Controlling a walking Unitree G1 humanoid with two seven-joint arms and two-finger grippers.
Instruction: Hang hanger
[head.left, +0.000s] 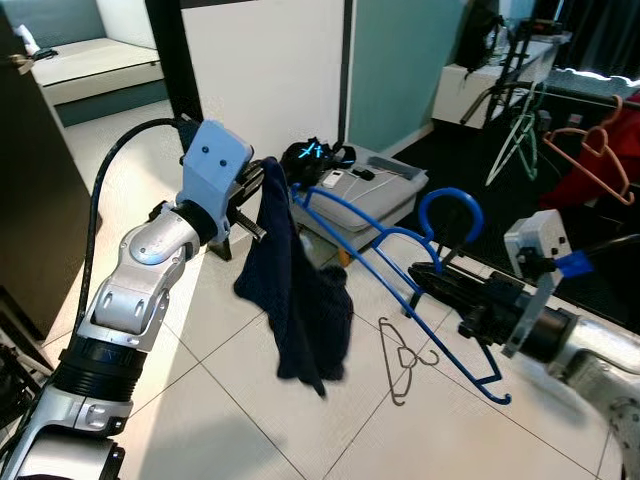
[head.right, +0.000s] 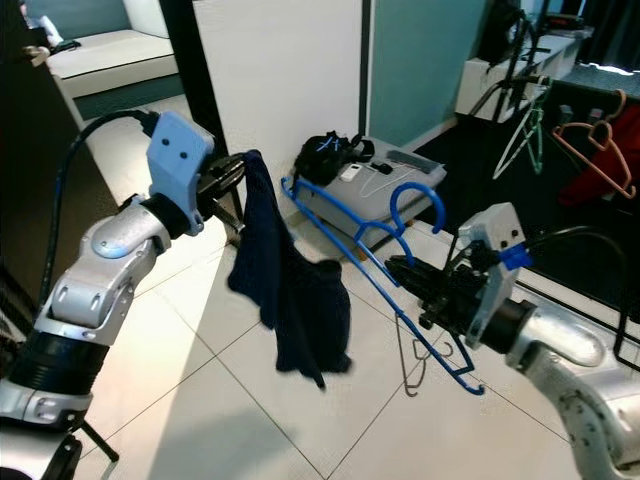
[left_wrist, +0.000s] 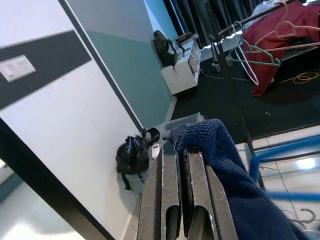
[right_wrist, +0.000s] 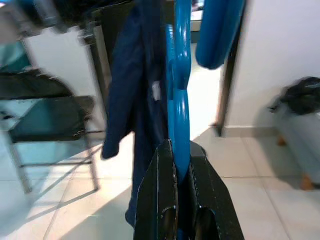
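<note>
Left arm: silver, jointed, raised from the lower left and bent at the elbow, forearm reaching forward. Left hand: the two long black fingers lie pressed together, pinching the top edge of a dark navy garment. The cloth is a soft, coarse knit; it hangs limp in folds below the hand, above the tiled floor.

Centre: a blue hanger of smooth tubular plastic, with a rounded hook and long curved shoulders, slants in the air between the two hands; its far shoulder end reaches toward the garment, though contact cannot be told. On the glossy pale floor beneath it lies a thin wire hanger. Further back, by the white wall, a black bag rests on a low grey case.

Right arm: silver, entering from the lower right, forearm pointed left. Right hand: black fingers closed on the blue hanger's bar just below the hook, as the right wrist view confirms.
</note>
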